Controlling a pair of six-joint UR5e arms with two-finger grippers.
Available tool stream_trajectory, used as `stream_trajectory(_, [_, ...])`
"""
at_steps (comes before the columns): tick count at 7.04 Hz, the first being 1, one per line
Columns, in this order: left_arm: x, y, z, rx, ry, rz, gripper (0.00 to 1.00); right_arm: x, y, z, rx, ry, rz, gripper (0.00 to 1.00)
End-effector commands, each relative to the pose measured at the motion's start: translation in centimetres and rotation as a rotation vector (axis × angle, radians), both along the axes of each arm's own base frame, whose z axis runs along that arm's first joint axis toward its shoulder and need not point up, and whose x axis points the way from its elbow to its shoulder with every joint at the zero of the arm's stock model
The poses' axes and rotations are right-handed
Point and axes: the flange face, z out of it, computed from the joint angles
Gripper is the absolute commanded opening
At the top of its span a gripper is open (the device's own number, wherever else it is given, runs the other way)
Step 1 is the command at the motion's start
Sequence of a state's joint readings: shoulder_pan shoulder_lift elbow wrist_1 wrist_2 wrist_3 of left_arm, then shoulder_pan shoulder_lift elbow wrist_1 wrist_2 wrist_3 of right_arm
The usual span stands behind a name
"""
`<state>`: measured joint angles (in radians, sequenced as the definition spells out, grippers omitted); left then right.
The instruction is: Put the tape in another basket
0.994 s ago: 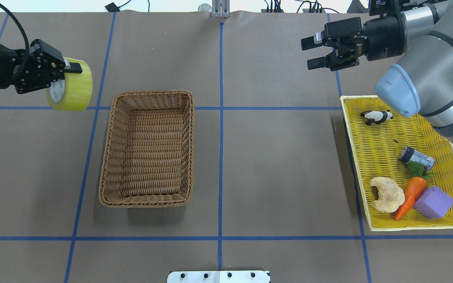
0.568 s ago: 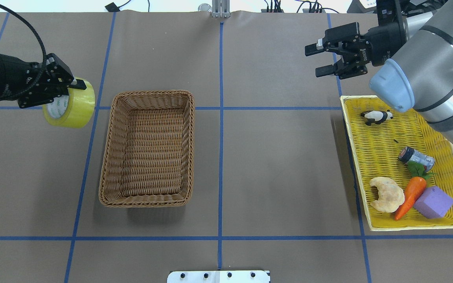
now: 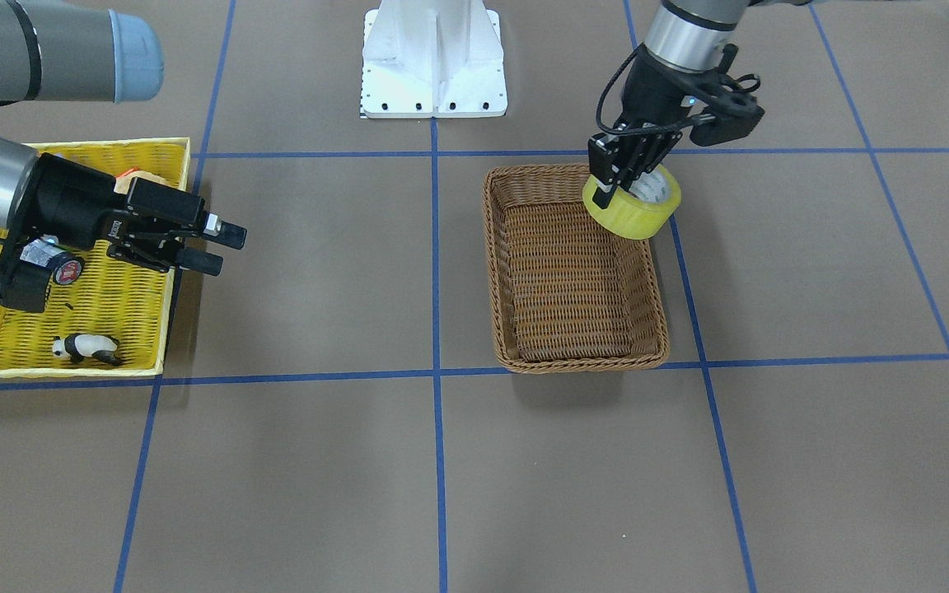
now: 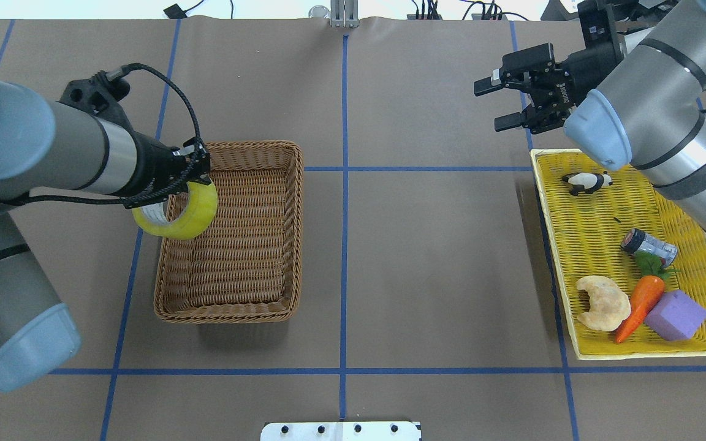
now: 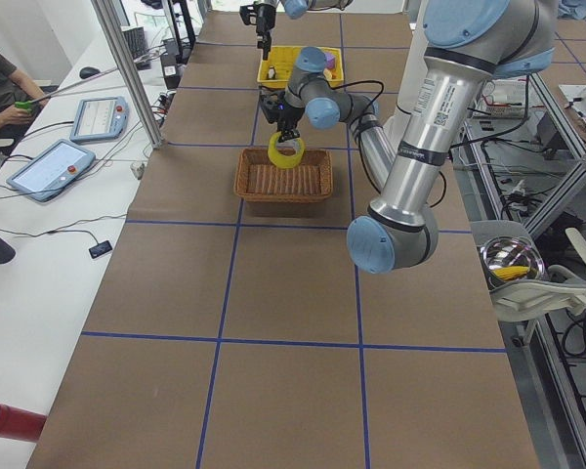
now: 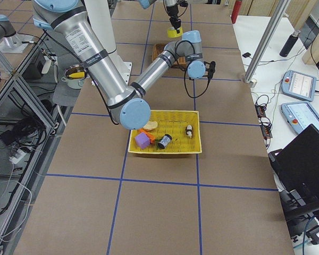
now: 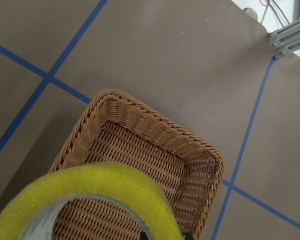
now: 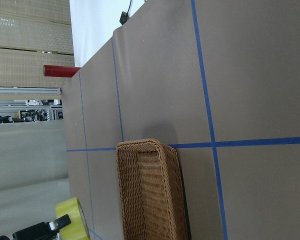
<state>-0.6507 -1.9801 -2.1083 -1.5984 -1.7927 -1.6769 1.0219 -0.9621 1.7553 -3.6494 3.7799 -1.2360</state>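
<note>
Brown paper ruled with blue lines covers the tabletop (image 4: 439,257), and from where I stand the tape (image 4: 197,215) hangs in the air, tilted, over the left-hand rim of the basket (image 4: 236,315), clear of the weave and not inside it. The left hand (image 3: 619,188) has it pinched through the wall of the roll, one finger down the core and one outside. Nothing lies in the basket. Far across the tabletop the right hand (image 4: 493,105) floats with its fingers spread and nothing between them, close to the yellow tray (image 4: 592,233), which holds a toy panda (image 4: 586,182), a carrot (image 4: 638,306) and other small things. By my reckoning the lifting and most of the carry are done; what remains is to bring the roll fully over the inside, lower it, let go and draw back.
</note>
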Motion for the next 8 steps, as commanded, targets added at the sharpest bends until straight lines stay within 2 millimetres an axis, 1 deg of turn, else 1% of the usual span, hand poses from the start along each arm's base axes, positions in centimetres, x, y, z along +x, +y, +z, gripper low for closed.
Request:
stream_trajectory(1, [4.8,0.6,2.1,-0.020,-0.102,0.031,0.00,0.2,0.2,0.1,0.015,0.009,-0.030,0.99])
stream_trajectory(2, [5.9,0.1,3.2,-0.021,-0.133,0.049,0.00,0.3,0.2,0.1,0.010,0.008,-0.029,0.99])
stream_trajectory(3, [8.2,-0.9,3.7,-0.038,-0.156,0.061,0.00,0.2,0.2,0.0,0.010,0.007,-0.029,0.99])
stream_trajectory(4, [10.2,-2.2,2.8,-0.042,-0.163,0.061,0.00,0.2,0.2,0.1,0.008,0.008,-0.029,0.99])
stream_trajectory(5, [11.3,-2.9,3.5,-0.049,-0.186,0.066,0.00,0.0,0.3,0.1,0.008,0.007,-0.031,0.99])
stream_trajectory(6, [12.3,-3.2,4.3,-0.057,-0.203,0.076,0.00,-0.2,0.4,0.1,0.005,0.007,-0.036,0.99])
stream_trajectory(7, [13.1,-3.3,4.9,-0.062,-0.211,0.081,0.00,-0.3,0.4,-0.3,-0.039,0.001,-0.046,0.99])
stream_trajectory(8, [13.9,-3.3,5.1,-0.057,-0.197,0.091,0.02,-0.5,0.1,-1.2,-0.111,-0.027,-0.068,0.99])
